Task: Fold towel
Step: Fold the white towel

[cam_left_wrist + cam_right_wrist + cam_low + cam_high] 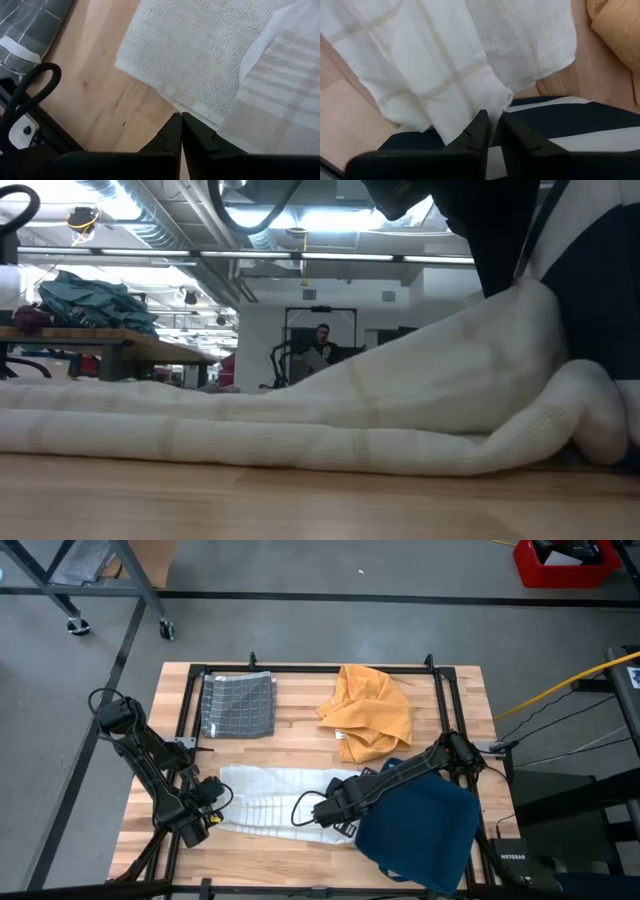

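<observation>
A white towel (275, 798) with faint woven stripes lies bunched lengthwise near the table's near edge and fills the low view (300, 410). My left gripper (205, 815) is shut at the towel's left end, its tips (181, 120) right beside the hem (200, 112). My right gripper (325, 812) is at the towel's right end, shut on the cloth (492, 122). There the towel rises in a ridge (500, 320) toward the dark gripper above. My left gripper has its shut fingertips (172, 131) against the hem of the towel's left end; I cannot tell whether they touch it. My right gripper pinches a bunched fold at the towel's right end (496, 102) between its two fingers, slanting down from the right. That end is lifted off the table; the rest lies flat and slack.
A navy towel (420, 830) with a white stripe (580, 125) lies under and right of my right gripper. An orange towel (370, 710) sits crumpled at far right. A folded grey checked towel (238, 705) lies at far left. Bare wood (300, 720) shows between them.
</observation>
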Tool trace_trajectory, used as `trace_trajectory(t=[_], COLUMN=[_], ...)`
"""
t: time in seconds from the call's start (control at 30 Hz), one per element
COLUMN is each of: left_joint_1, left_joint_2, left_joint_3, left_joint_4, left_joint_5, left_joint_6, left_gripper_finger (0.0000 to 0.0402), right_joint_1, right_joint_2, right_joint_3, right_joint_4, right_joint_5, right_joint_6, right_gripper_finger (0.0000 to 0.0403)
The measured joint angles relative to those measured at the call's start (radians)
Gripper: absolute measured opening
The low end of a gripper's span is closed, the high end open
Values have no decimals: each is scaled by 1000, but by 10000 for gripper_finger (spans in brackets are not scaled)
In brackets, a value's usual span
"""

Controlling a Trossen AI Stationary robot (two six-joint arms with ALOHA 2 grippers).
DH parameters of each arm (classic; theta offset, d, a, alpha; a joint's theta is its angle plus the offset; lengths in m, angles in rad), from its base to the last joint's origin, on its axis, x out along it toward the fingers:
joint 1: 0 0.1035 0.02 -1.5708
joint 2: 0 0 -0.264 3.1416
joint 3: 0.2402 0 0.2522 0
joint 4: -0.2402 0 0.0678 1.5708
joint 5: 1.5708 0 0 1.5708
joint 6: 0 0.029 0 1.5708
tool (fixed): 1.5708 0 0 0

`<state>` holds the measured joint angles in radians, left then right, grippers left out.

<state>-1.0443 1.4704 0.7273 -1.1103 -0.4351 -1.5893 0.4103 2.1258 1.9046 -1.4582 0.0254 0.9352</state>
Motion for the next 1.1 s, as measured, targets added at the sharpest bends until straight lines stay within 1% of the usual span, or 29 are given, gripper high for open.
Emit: trace_trajectory(t=[0.1,0.23,0.37,0.5,0.67,0.93,1.03,1.1], left_joint_1=[0,0,0,0,0,0,0,0], left_joint_2=[0,0,0,0,0,0,0,0], left_joint_3=[0,0,0,0,0,0,6,21], left_joint_4=[0,0,0,0,-1,3,53,127], left_joint_5=[0,0,0,-18,-70,-74,-98,-134], left_joint_6=[-9,-12,-11,-15,-27,-27,-9,33], left_gripper_finger=[4,4,4,4,4,4,4,4], right_joint_1=[0,0,-1,-13,-39,-80,-84,-84], right_joint_2=[0,0,0,0,-1,-1,-1,-1], right_joint_3=[0,0,0,0,1,1,1,1], right_joint_4=[15,27,29,31,24,-96,-97,-82], right_joint_5=[-11,-44,-44,-36,-9,-18,1,-2], right_joint_6=[-1,-49,-53,-49,-51,-51,-82,-113], right_gripper_finger=[75,127,174,199,200,178,175,175])
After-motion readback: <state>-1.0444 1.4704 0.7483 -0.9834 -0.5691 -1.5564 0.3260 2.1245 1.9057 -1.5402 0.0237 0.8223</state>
